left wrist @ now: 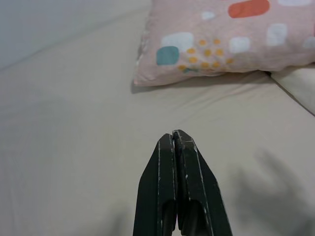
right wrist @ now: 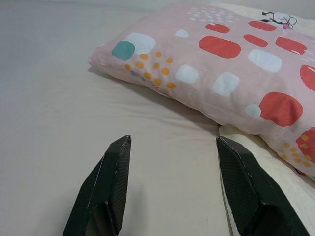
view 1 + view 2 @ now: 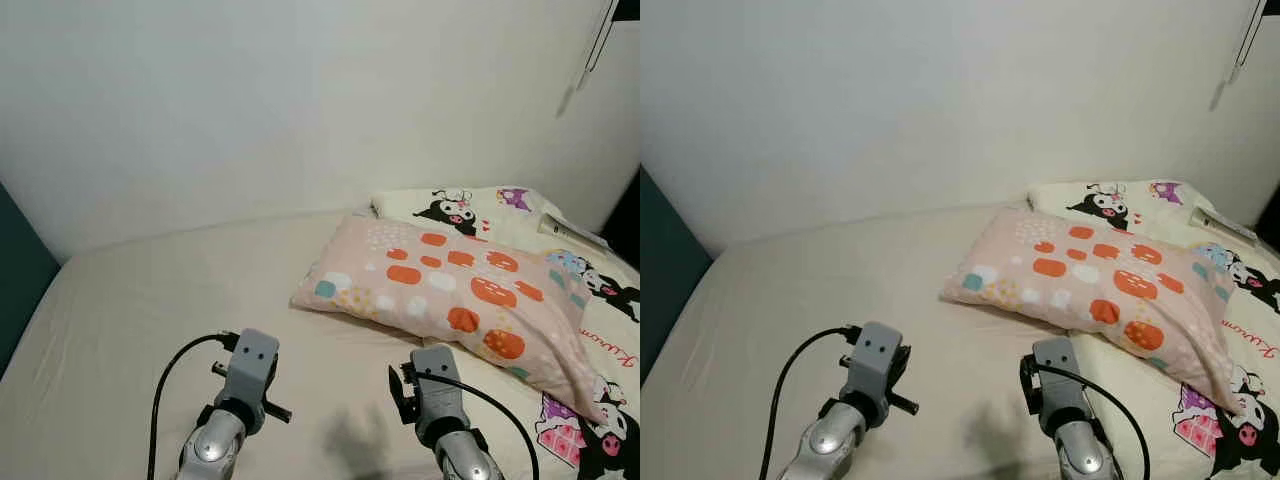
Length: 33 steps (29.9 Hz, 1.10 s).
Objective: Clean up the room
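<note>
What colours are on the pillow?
The pillow is pale pink with red-orange, white and teal blocks and small yellow dots. It shows best in the right wrist view.

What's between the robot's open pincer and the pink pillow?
Just bare beige bed sheet. The right wrist view shows the right pincer open, with plain sheet running up to the pink pillow.

Pillow (image 3: 455,290): pale pink case printed with orange, white and teal rounded patches and small yellow dots. It lies flat on the beige bed (image 3: 150,320), at about 2 o'clock in the head views, its far end overlapping a cream cartoon-print blanket (image 3: 600,300) at 3 o'clock.
</note>
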Available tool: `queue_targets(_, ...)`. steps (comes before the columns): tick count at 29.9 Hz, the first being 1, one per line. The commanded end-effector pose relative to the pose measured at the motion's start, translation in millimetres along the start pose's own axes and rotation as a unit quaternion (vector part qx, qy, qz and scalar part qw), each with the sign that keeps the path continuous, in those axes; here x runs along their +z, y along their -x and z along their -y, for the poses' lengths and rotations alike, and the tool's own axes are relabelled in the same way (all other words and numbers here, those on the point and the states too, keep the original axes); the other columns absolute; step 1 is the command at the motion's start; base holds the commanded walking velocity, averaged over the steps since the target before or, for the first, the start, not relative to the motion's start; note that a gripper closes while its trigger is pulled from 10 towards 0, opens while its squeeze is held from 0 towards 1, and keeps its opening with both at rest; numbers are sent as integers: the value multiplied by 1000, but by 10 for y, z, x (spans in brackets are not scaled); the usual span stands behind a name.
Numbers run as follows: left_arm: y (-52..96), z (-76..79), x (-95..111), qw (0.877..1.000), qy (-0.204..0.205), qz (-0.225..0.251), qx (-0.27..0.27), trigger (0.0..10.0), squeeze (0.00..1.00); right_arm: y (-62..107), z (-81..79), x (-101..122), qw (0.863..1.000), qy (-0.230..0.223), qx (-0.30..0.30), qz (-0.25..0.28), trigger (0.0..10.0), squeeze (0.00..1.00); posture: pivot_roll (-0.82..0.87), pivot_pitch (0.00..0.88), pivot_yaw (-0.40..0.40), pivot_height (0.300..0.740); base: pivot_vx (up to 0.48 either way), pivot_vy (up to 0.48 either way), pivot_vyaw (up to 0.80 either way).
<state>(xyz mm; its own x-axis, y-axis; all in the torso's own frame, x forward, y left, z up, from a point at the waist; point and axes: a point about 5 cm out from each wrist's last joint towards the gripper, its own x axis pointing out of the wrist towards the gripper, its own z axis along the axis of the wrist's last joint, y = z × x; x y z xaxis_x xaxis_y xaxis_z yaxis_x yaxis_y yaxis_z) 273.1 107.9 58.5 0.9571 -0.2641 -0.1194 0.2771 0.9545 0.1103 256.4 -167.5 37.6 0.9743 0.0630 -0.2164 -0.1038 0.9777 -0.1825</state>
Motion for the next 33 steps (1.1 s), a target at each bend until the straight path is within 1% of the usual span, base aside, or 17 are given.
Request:
queue_targets(1,27,-48,-75,1000,3,-19,12,10000,0,4,-30,-5,1000,1,5,-2,10000,0,-21,60,36,740,0,-480,0)
queue_targets(16,29,-68,-83,1000,6,-22,19,10000,0,-7,-31,5,1000,1,5,-1,10000,0,-21,59,38,740,0,-480,0)
queue_targets(18,28,-66,-82,1000,6,-22,19,10000,0,-4,-36,2,1000,12,11,-2,10000,0,-21,61,39,740,0,-480,0)
queue_targets(21,28,-64,-83,1000,5,-23,18,10000,0,-2,-36,1,1000,15,11,-3,10000,0,-21,60,40,740,0,-480,0)
queue_targets(25,25,-61,-83,1000,4,-23,17,10000,0,-5,-31,-4,1000,22,9,-6,10000,0,-22,61,41,740,0,-480,800)
queue_targets(28,21,-61,-81,1000,5,-23,17,10000,0,-7,-26,2,1000,18,5,-2,10000,0,-22,60,41,740,0,-480,0)
queue_targets(29,19,-59,-81,1000,4,-23,17,10000,0,-10,-3,0,1000,8,-4,-2,10000,0,-22,60,40,740,0,-480,0)
queue_targets(33,16,-58,-84,1000,5,-25,18,10000,0,-15,9,1,1000,11,-6,-3,10000,0,-23,60,41,740,0,-465,0)
